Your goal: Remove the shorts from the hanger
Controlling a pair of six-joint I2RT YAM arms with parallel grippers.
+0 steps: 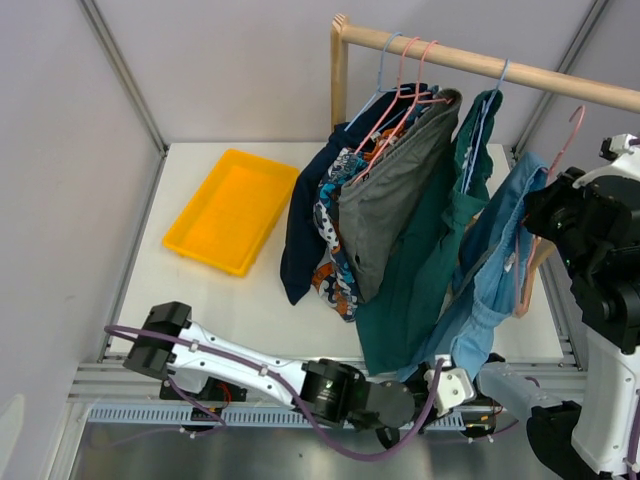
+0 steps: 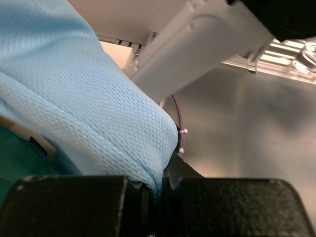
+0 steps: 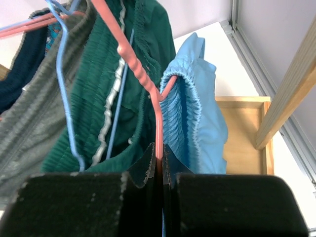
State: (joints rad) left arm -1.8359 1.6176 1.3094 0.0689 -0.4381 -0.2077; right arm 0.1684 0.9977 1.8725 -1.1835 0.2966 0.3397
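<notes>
Table (image 1: pixel 220 300): white, and the whole rack stands on it, with both arms reaching in from the near edge.
Rail (image 1: pixel 520 72): a wooden bar running across the back to the right, with four of the five shorts hanging from it.
Teal shorts (image 1: pixel 420 270): the longest pair, on a blue hanger (image 1: pixel 478 130) in the middle of the row, with the hem reaching down towards the near edge.
Grey shorts (image 1: pixel 390 200): just left of the teal pair and overlapping it, slung at a slant.
Light blue shorts (image 1: pixel 495 260): far right of the row, with the elastic waistband looped over one end of the pink hanger (image 3: pixel 133 69). The bottom hem trails down to the left arm.
Navy shorts (image 1: pixel 303 230): far left of the row, hanging straight down.
Patterned shorts (image 1: pixel 335 265): orange, blue and white, peeking out between the navy and grey pairs.
Tray (image 1: pixel 232 208): yellow, lying at an angle on the left of the table, well apart from the rack.
Left gripper (image 2: pixel 159 187): the jaws are closed tight on a fold of the light blue hem, with the mesh fabric bunched right between them.
Right gripper (image 3: pixel 159 163): raised beside the rack, with the jaws clamped on the pink hanger's wire just below the blue waistband.
</notes>
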